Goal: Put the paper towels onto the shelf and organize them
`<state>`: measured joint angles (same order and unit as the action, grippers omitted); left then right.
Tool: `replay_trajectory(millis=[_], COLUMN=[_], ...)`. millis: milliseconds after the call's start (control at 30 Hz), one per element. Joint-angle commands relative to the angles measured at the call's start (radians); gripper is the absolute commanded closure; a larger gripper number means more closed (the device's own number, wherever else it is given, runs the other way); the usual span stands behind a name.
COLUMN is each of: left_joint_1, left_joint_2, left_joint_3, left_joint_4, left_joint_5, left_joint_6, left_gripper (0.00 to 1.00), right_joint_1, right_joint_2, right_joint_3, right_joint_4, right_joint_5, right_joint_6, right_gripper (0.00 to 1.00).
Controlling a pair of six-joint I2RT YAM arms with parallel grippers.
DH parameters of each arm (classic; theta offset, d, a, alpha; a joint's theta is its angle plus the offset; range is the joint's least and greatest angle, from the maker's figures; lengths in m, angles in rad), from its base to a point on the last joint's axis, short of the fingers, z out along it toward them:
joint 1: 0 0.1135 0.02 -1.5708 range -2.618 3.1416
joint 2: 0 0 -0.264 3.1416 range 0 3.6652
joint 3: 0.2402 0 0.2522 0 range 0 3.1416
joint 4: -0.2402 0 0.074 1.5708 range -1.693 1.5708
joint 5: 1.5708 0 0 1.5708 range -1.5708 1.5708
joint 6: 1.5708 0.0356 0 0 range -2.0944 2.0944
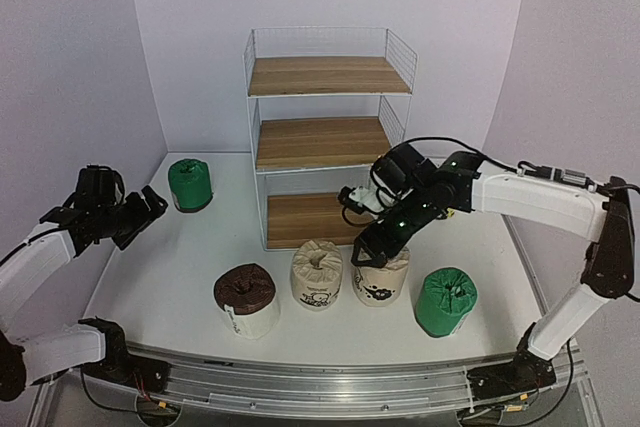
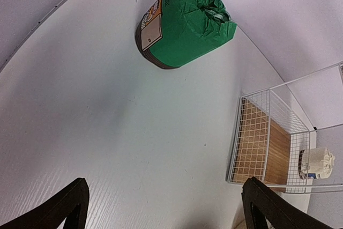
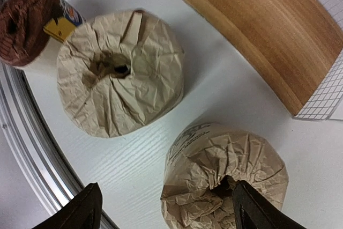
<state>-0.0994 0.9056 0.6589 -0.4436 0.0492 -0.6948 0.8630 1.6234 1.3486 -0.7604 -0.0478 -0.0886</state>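
The shelf (image 1: 330,137) stands at the back middle, its upper two boards bare. A green roll (image 1: 189,184) sits at the far left, and my left gripper (image 1: 140,215) hangs open short of it, nothing between its fingers (image 2: 69,207). Along the front stand a brown-topped roll (image 1: 246,299), a beige roll (image 1: 317,274), a second beige roll (image 1: 381,277) and a green roll (image 1: 446,301). My right gripper (image 1: 378,245) is down over the second beige roll (image 3: 225,170), open. One finger (image 3: 254,205) is at the roll's top hollow; the other (image 3: 86,210) stands clear of its side.
The bottom board's front edge (image 3: 257,30) lies just behind the two beige rolls. A pale roll (image 2: 317,163) shows through the shelf's wire side (image 2: 262,143). A metal rail (image 1: 320,387) runs along the table's near edge.
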Motion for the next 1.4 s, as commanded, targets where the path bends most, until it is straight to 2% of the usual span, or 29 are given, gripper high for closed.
replay_trajectory(millis=[0,200,567,733,967,1367], left_joint_1=[-0.001,-0.002,-0.001,-0.001,-0.002,-0.002], left_joint_2=[-0.027,-0.029,0.008,0.005,-0.005,0.008], left_joint_3=[-0.006,-0.015,-0.012,-0.012,-0.022,-0.003], left_joint_4=[-0.03,-0.03,-0.03,-0.038,-0.044,-0.051], left_joint_5=[-0.026,-0.039,-0.051,-0.072,-0.075,-0.091], left_joint_6=[0.027,0.023,0.019,0.013,0.009,0.011], left_gripper=[0.0,0.0,0.0,0.0,0.0,0.0], right_joint_1=[0.038,0.068,0.071,0.071,0.071,0.071], right_joint_2=[0.031,0.059,0.184,0.214,0.17,0.171], right_joint_3=[0.06,0.063,0.11,0.107,0.092,0.18], right_joint_4=[-0.123,-0.172,-0.167,-0.168,-0.168,-0.156], right_joint_5=[0.102,0.158,0.238,0.246,0.183,0.166], right_joint_6=[-0.068,-0.049,-0.093,-0.106,-0.147,-0.368], right_gripper=[0.19,0.21,0.34,0.45,0.7,0.81])
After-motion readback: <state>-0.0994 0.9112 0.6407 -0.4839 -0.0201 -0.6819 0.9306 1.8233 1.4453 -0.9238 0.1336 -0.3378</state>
